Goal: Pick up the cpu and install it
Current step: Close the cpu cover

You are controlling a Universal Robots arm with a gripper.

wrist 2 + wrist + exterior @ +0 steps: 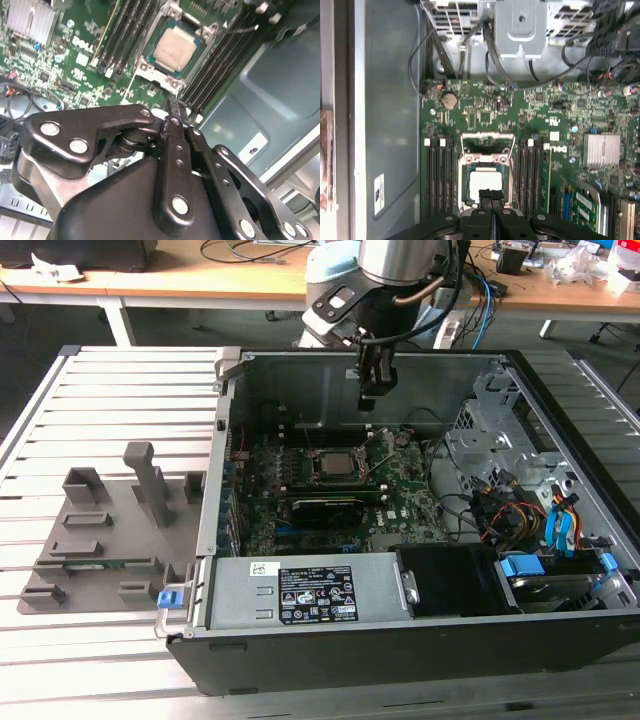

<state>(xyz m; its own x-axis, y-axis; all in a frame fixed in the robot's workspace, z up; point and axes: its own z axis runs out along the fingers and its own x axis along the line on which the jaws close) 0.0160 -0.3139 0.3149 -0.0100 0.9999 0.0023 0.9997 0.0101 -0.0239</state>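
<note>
The fingers (485, 198) are pressed together with nothing between them; in the second wrist view their tips (175, 108) meet in one thin black edge. They hang above the cpu (485, 181) and do not touch it. The cpu lies flat in the socket (463, 187), pale metal top up, inside the socket's dark frame. In the second wrist view the cpu (174, 48) looks level with the frame (150, 70), though from this angle I cannot tell if it is fully seated. The socket's metal cover plate (487, 142) is swung open just beside the cpu. Black memory slots (440, 175) run along both sides of the socket on the green board (570, 115), and a silver finned heatsink (603, 150) sits further along the board.

In the exterior view the arm (400, 270) reaches down into the open case (300, 380), with the fingers (376, 380) held well above the board (400, 500). The case lies on its side on a slatted metal table (130, 390). A grey fixture (100, 530) stands on the table on the exterior view's left, just beside the case.
</note>
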